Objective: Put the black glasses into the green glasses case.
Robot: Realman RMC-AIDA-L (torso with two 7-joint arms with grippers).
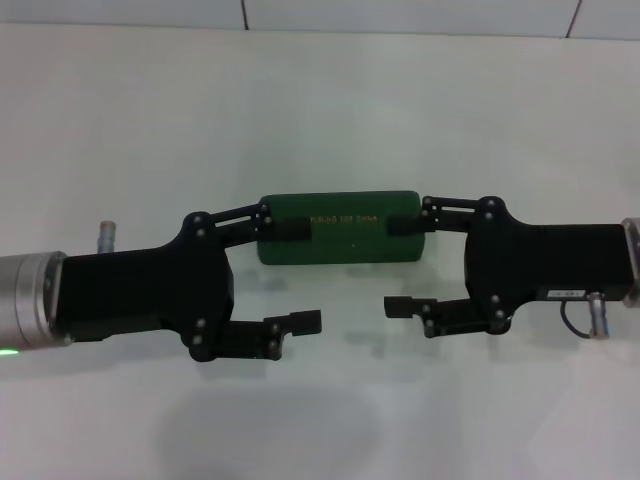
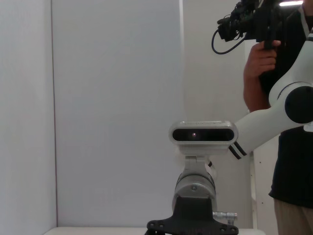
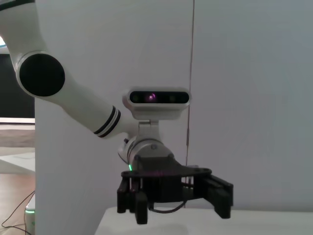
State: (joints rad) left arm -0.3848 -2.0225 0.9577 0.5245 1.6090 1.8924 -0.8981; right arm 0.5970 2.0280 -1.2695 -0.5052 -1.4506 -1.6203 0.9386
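The green glasses case (image 1: 340, 245) lies closed on the white table (image 1: 320, 110), lid up, with small gold lettering showing. The black glasses are out of view. My left gripper (image 1: 303, 275) comes in from the left and stands open; its far finger overlaps the case's left end and its near finger is in front of the case. My right gripper (image 1: 402, 266) mirrors it from the right, also open, its far finger over the case's right end. No finger touches the case. The right wrist view shows the left gripper (image 3: 181, 213) head-on and open.
A white wall (image 1: 400, 12) runs behind the table. In the left wrist view a person (image 2: 288, 73) holding a camera stands beside the robot's right arm (image 2: 274, 112).
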